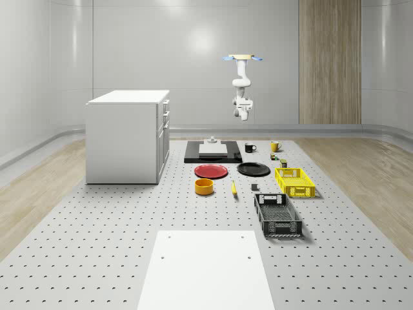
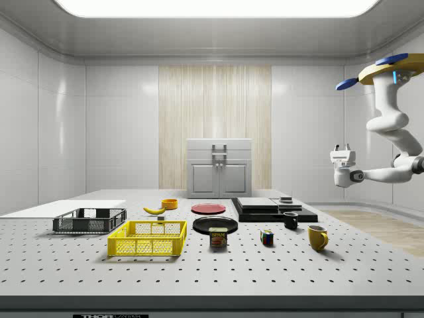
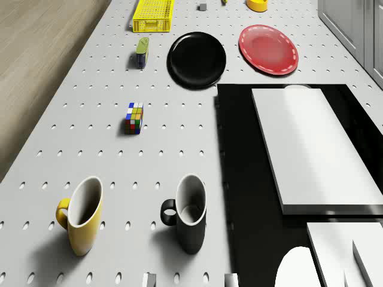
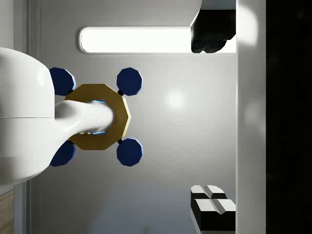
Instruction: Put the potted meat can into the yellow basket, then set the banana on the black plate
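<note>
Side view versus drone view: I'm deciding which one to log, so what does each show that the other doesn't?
The side view alone gives the drone hovering high beyond the mugs' end of the table, the gripper raised, plus the banana and black crate. The drone view alone looks into the mugs, yellow and black. Both share the potted meat can, yellow basket, black plate and Rubik's cube.
</note>
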`<state>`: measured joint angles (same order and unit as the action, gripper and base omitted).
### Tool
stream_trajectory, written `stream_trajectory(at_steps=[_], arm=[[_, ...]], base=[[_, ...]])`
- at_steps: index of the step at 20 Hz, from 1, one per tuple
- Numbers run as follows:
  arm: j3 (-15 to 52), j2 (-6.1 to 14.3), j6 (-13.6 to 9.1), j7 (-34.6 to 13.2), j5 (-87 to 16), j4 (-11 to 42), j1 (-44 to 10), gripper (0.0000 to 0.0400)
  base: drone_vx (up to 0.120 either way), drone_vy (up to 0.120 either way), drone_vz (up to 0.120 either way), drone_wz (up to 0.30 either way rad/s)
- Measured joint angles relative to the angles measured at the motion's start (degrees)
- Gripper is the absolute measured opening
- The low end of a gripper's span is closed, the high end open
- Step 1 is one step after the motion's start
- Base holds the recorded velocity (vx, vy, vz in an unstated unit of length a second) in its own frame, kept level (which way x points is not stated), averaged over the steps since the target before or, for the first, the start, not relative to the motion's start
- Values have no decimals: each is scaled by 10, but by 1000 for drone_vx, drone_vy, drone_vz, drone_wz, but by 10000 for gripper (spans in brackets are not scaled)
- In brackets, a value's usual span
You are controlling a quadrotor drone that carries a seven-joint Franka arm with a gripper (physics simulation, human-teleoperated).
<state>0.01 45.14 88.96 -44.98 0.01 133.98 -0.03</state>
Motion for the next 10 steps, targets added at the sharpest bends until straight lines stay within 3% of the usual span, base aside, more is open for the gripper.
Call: stream_trajectory(at_steps=[10], arm=[[1, -31, -83, 1, 1, -118, -2, 400]], base=[[0, 0, 0, 0]])
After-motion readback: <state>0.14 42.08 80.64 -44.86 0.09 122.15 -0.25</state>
